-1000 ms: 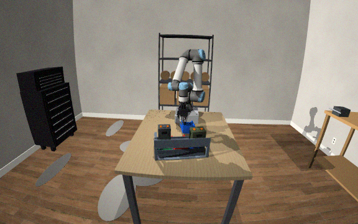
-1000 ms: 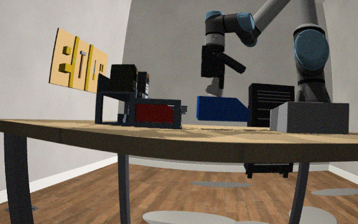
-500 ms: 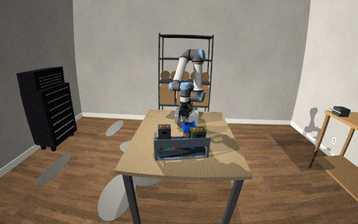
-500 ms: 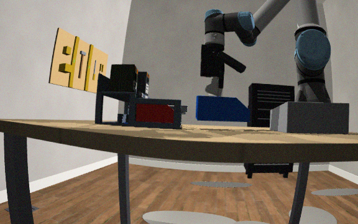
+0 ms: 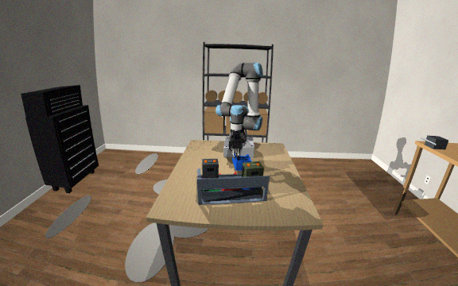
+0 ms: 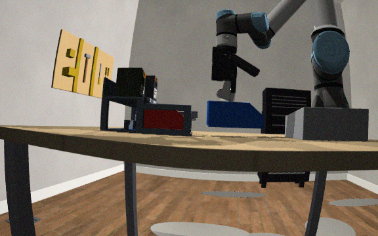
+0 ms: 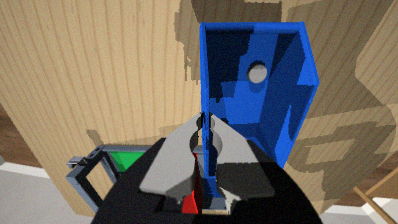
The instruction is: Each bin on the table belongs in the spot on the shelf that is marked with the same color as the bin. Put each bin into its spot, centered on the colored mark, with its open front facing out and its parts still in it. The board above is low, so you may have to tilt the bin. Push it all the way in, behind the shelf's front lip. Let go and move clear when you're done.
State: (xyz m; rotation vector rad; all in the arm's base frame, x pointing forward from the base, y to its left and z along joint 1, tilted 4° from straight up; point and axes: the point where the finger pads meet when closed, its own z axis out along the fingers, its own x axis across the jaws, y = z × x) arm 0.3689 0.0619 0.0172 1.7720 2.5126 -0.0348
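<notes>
Blue bin hangs under the hand, seemingly pinched by its thin wall.

Wooden table carries dark shelf; grey arm base.

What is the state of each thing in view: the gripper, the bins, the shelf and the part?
Gripper: shut on the blue bin's side wall.
Blue bin: held above the table, level, outside the shelf.
Grey part: inside the blue bin.
Red bin: already in the shelf.
Shelf: upright on the table; its green spot has no bin on it.
</notes>
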